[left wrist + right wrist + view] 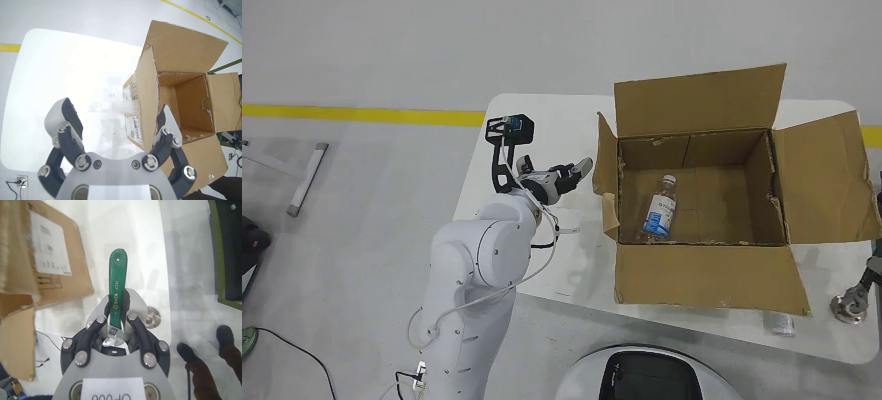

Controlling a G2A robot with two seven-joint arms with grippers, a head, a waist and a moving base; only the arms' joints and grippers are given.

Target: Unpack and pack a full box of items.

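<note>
**One bottle (661, 207) in the box (697, 282), on my left arm's side**

My right gripper (117, 299) is clamped on the green-handled wrench (117, 272), whose handle points straight out past the fingertips. It sits outside the box's right front corner, over the table (542, 125) near a metal flange (153, 317). My left gripper (115, 105) hangs spread wide and empty just outside the box's left wall. The bottle lies flat in the box's left half, cap toward the far wall, so I judge the left arm nearer it.

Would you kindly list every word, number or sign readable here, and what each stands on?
"47249": on the wrench handle, in the right gripper.
"6"": same handle.
Brand word on that handle: left unquoted.
Box labels and bottle label: too small or blurred.
</note>
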